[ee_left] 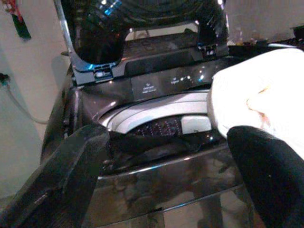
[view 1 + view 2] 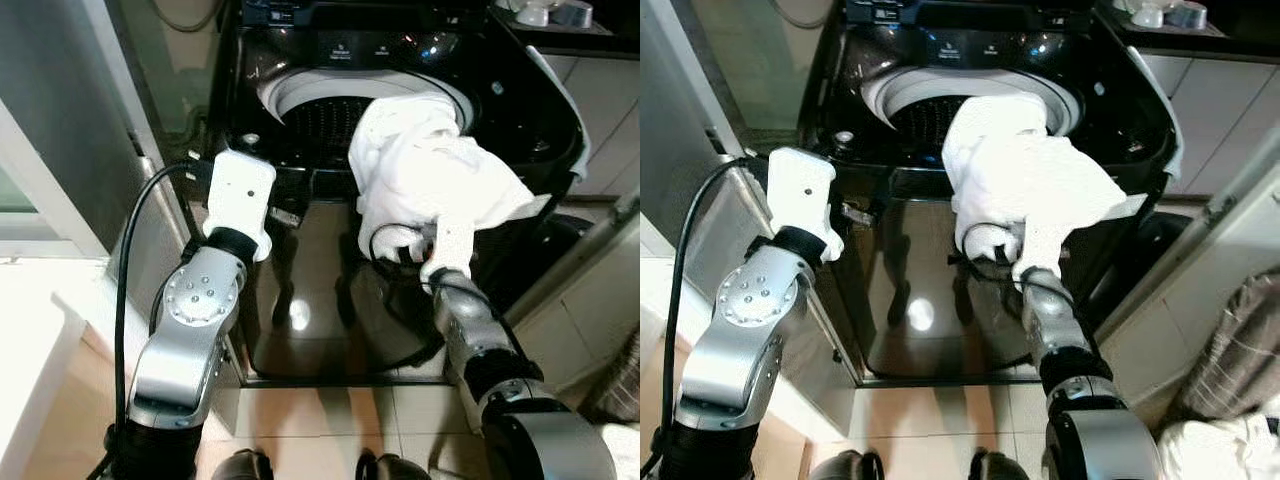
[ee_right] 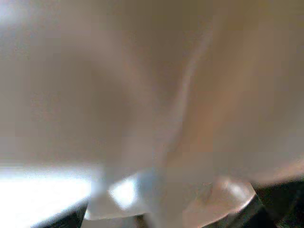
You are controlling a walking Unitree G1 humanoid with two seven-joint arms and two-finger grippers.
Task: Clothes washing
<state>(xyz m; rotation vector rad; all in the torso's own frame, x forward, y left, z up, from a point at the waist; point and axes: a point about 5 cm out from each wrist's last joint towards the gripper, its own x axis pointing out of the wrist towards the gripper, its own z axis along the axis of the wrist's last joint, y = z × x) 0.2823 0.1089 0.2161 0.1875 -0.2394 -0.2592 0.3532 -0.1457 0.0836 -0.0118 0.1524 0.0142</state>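
The right gripper (image 2: pixel 440 235), its fingers buried in cloth so their spread cannot be told, carries a bunched white garment (image 2: pixel 425 165) over the glossy black top-loading washing machine's (image 2: pixel 300 310) front rim toward the drum, while the left gripper (image 1: pixel 166 156) waits spread wide, empty.

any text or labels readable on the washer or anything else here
Nothing can be read with confidence.
Washing machine control panel: two small white labels, too blurred to read.
The same panel from the head camera: two faint marks, too small to read.
White laundry held over the drum: no print visible.
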